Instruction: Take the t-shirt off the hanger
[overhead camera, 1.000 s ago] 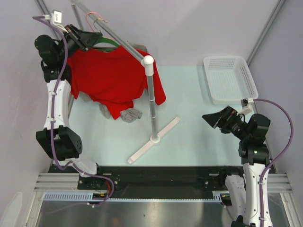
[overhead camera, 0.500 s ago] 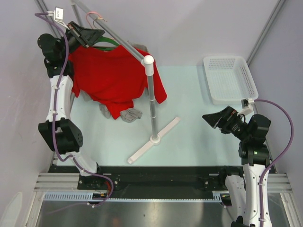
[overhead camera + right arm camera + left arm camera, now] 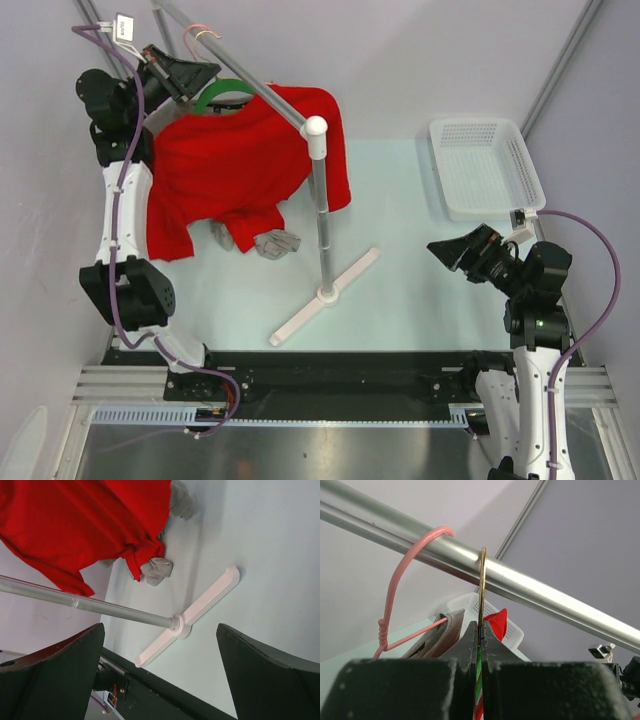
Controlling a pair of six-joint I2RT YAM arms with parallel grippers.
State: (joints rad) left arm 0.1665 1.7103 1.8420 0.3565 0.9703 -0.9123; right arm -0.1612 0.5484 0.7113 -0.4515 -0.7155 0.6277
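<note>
Left gripper (image 3: 479,630): pinched shut on the thin metal neck of the green hanger (image 3: 222,92), just under the rail (image 3: 520,582). In the wrist view the jaws meet with only the wire between them.
Right gripper (image 3: 447,250): fingers spread wide, nothing in them. It sits low over the table (image 3: 400,220), near the white basket (image 3: 487,165) and well apart from the garment.
T-shirt (image 3: 240,165): red, on the hanger at the upper-left stretch of the rail. One part hangs below the rail by the white post cap (image 3: 315,127). The lower edge hangs down near a grey cloth (image 3: 275,242) on the table.
Pink wire hanger (image 3: 395,587): holding a grey garment, hooked on the rail just beside the gripped one.
Step in hand (my reading): fixing the hanger so the shirt can be drawn off it. The shirt is not yet free.
How to do it well: hold the pinch firm on the neck so the hanger cannot swivel. Bring the right arm in to take a shoulder or hem. Slide the fabric along the hanger arm one shoulder at a time, not straight down. Steer clear of the pink hook.
Risk: pulling on the fabric may drag on the stand (image 3: 322,210) and tip it (the base looks light). The wire may also twist in the jaws.
</note>
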